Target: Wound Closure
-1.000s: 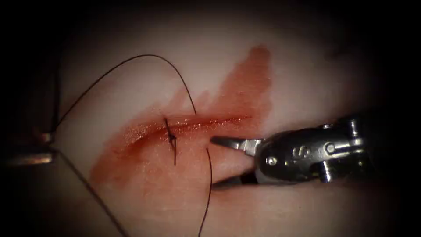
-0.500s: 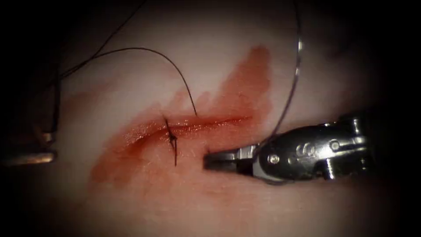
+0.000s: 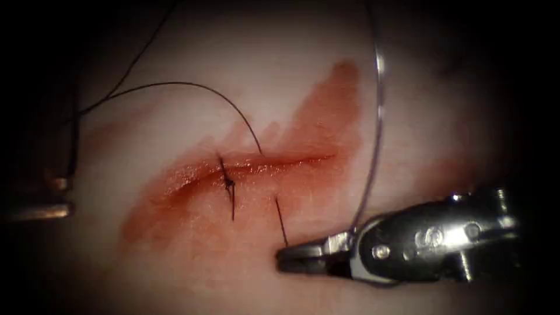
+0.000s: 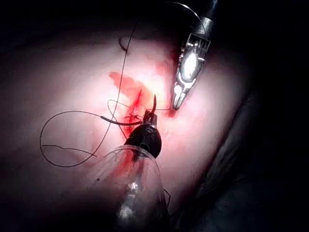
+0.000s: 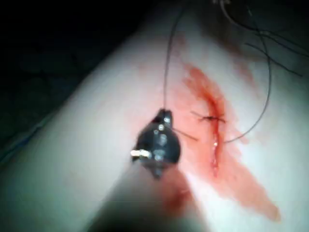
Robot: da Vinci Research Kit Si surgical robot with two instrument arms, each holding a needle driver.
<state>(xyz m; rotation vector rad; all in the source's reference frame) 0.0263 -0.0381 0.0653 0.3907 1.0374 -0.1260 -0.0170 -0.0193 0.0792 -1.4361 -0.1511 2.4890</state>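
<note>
tissue [image 3: 280,87] cut [image 3: 291,158]: one knotted stitch [image 3: 228,184] across it, rest unclosed | right tool [image 3: 291,259]: below cut, jaws closed on thread [image 3: 281,219] rising from tissue | left tool [image 4: 150,116]: holds needle [image 4: 154,102] | needle outside tissue

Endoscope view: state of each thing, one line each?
right tool, shut on thread
left tool, hold unclear
thread, straight from tissue to right tool
stitch, knotted
cut, one stitch tied, wet with red fluid
needle, cannot tell where
</note>
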